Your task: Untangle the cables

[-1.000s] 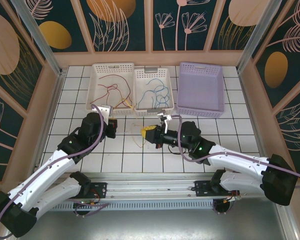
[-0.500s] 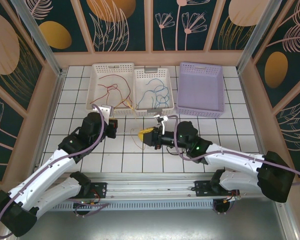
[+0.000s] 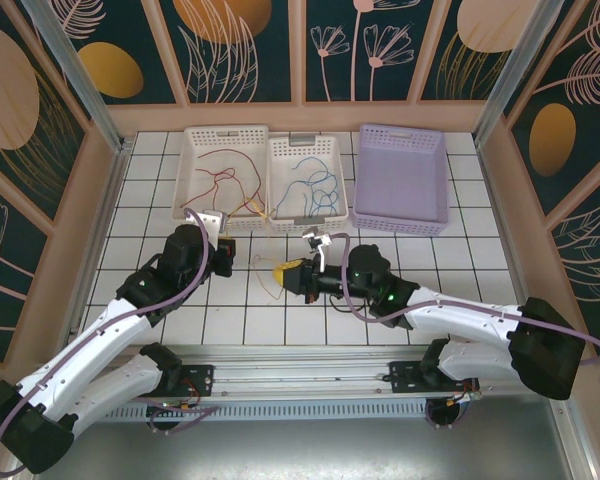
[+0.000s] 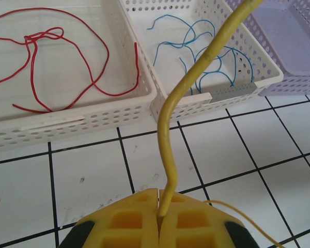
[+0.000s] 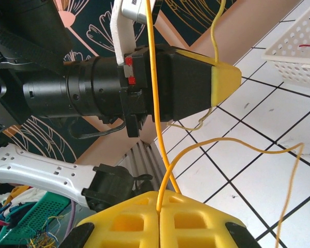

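- Both pairs of jaws are clamped on the same yellow cable (image 3: 267, 283). The left gripper (image 4: 159, 199) pinches it between its yellow pads, and the right gripper (image 5: 159, 200) does the same.
- The cable hangs slack above the tiles between the two grippers. A strand rises toward 12 o'clock, where the baskets stand.
- Seen from the right wrist, the cable crosses over itself just above the pads. I reckon a hard pull apart could cinch that crossing into a knot.
- The wire is very thin, so a sharp tug may slip it out of either grip.
- The strand runs close to the white basket (image 4: 144, 106) holding the red cable (image 4: 93, 82) and its neighbour holding the blue cables (image 4: 196, 44). It could snag a rim or drag those sorted wires out.
- Compared with a second ago, the right gripper (image 3: 288, 272) has slid toward 9 o'clock, closer to the left gripper (image 3: 225, 255).
- The left arm has not moved, and the slack loop sags more.
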### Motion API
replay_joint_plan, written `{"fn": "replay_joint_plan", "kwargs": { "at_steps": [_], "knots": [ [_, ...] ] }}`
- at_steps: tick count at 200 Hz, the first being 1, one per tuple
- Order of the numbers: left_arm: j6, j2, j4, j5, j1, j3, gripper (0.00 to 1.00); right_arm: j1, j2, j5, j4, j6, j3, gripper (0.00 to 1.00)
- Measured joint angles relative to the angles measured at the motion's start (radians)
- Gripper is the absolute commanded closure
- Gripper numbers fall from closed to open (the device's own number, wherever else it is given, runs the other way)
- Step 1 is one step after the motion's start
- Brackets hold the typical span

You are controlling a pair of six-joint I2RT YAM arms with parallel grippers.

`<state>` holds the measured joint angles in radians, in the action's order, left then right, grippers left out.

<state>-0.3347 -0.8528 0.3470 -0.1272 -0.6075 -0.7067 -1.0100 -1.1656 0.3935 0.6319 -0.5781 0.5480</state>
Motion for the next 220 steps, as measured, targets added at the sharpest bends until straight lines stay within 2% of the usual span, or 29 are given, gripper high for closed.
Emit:
{"fn": "replay_joint_plan", "kwargs": {
  "at_steps": [8, 25, 65, 93, 123, 165, 220],
  "knots": [
    [0.001, 0.0, 0.0, 0.0, 0.0, 0.0, 1.0, -0.003, -0.003, 0.0, 0.006, 0.0, 0.0, 0.92],
    [0.002, 0.0, 0.0, 0.001, 0.0, 0.0, 1.0, -0.009, -0.015, -0.002, 0.019, 0.001, 0.001, 1.0],
    [0.002, 0.001, 0.0, 0.009, 0.0, 0.0, 1.0, -0.024, -0.035, -0.023, 0.023, 0.0, 0.003, 1.0],
    [0.002, 0.006, 0.0, 0.011, 0.0, 0.0, 1.0, -0.025, -0.004, -0.101, 0.005, 0.0, -0.002, 1.0],
    [0.002, 0.014, 0.0, 0.011, 0.0, 0.0, 1.0, -0.011, 0.126, -0.198, -0.024, -0.004, -0.059, 1.0],
    [0.002, 0.018, 0.0, 0.011, 0.0, 0.0, 1.0, 0.064, 0.319, -0.288, -0.115, -0.041, -0.171, 1.0],
    [0.002, 0.02, 0.0, 0.011, 0.0, 0.0, 1.0, 0.185, 0.591, -0.331, -0.284, -0.092, -0.245, 1.0]
  ]
}}
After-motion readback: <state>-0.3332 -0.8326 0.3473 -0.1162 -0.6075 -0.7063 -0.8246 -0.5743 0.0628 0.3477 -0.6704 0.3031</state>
